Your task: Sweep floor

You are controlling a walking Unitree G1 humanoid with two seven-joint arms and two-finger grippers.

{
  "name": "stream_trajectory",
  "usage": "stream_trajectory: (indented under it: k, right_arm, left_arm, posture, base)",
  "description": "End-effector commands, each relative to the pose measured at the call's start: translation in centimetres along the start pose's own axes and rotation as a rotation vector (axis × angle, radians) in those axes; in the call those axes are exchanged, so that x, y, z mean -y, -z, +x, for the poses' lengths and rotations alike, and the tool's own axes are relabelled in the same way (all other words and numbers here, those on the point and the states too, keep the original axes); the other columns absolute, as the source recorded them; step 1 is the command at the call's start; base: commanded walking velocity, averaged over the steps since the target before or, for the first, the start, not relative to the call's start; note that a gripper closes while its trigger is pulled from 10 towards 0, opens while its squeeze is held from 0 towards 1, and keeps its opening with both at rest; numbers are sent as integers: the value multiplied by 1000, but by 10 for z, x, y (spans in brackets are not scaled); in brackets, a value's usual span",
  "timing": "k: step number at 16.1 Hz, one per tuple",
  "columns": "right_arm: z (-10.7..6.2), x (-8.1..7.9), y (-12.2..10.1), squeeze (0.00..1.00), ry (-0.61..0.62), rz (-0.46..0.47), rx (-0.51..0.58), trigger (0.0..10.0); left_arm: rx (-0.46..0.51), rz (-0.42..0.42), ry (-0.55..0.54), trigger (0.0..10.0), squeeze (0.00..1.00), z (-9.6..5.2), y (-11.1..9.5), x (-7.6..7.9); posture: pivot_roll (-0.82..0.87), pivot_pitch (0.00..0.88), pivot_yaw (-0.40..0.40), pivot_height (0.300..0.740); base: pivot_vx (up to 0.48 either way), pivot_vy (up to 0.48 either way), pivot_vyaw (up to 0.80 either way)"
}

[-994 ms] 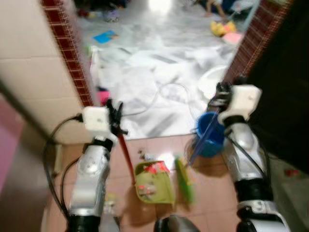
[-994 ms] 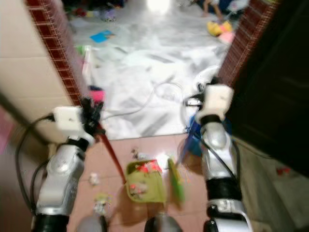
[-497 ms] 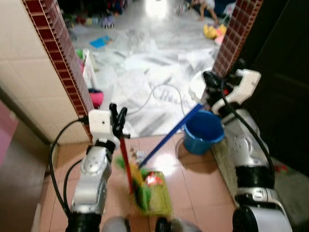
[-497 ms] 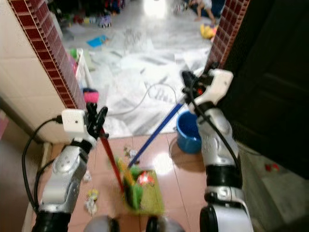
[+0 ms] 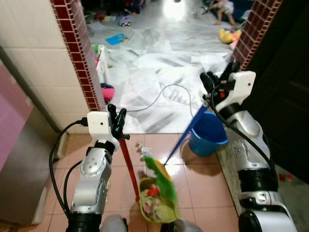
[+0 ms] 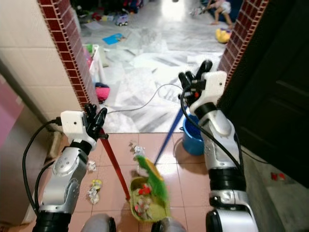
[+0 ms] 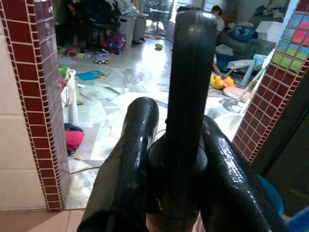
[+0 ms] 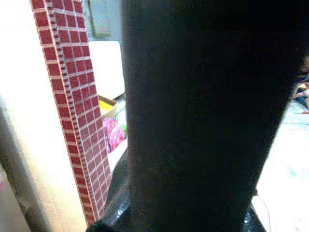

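Green broom bristles (image 5: 161,178) rest over your litter-filled dustpan (image 5: 155,208) on the tiles: left gripper (image 5: 117,124) pinches its red handle (image 5: 129,166), right gripper (image 5: 216,83) seemingly clamps the blue broomstick (image 5: 186,136), so next sweep remaining scraps (image 6: 92,192) in.

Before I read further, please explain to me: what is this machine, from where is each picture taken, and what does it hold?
This is a humanoid robot sweeping a floor. The two wide pictures come from cameras in its head, looking down at its own silver arms. The left gripper is shut on the red handle of a green dustpan, which rests on the tiled floor with litter inside. The right gripper is shut on the blue handle of a broom; its green bristles are at the dustpan. A blue bucket stands beside the right arm. The two close pictures come from wrist cameras, looking along the black fingers into the room.
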State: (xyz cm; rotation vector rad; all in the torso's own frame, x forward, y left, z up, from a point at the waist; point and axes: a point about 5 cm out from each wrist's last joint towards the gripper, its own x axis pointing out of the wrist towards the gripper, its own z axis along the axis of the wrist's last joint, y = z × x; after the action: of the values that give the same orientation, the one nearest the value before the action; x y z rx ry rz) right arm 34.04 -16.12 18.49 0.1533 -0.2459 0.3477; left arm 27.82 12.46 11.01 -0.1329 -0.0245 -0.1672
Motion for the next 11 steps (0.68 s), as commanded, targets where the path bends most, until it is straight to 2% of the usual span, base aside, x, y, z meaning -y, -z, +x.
stream_trajectory:
  k: [1,3,5,7,9,11]
  right_arm:
    - [12,-3,-30,0,-2,11,125,10000]
    - [16,0,-32,0,29,84,130,10000]
    - [22,4,-32,0,75,232,119,10000]
    - [27,7,-44,0,89,262,160,10000]
    - [31,10,-57,0,89,248,198,10000]
    - [31,15,-74,0,96,53,247,10000]
  left_arm:
    - [63,-2,16,10000,0,3,-12,3]
    - [61,-4,13,10000,0,3,-11,3]
    - [59,-3,6,10000,0,4,-8,2]
    - [52,2,-7,10000,0,3,-5,-1]
    - [47,3,-10,10000,0,3,-3,-1]
    - [44,-6,11,10000,0,3,-1,0]
  posture:
    - [17,0,-27,740]
    - [18,0,-31,740]
    - [17,0,-35,740]
    - [14,0,-38,740]
    - [9,0,-38,740]
    - [7,0,-44,740]
  base:
    - [0,0,0]
    - [0,0,0]
    - [0,0,0]
    - [0,0,0]
    - [0,0,0]
    - [0,0,0]
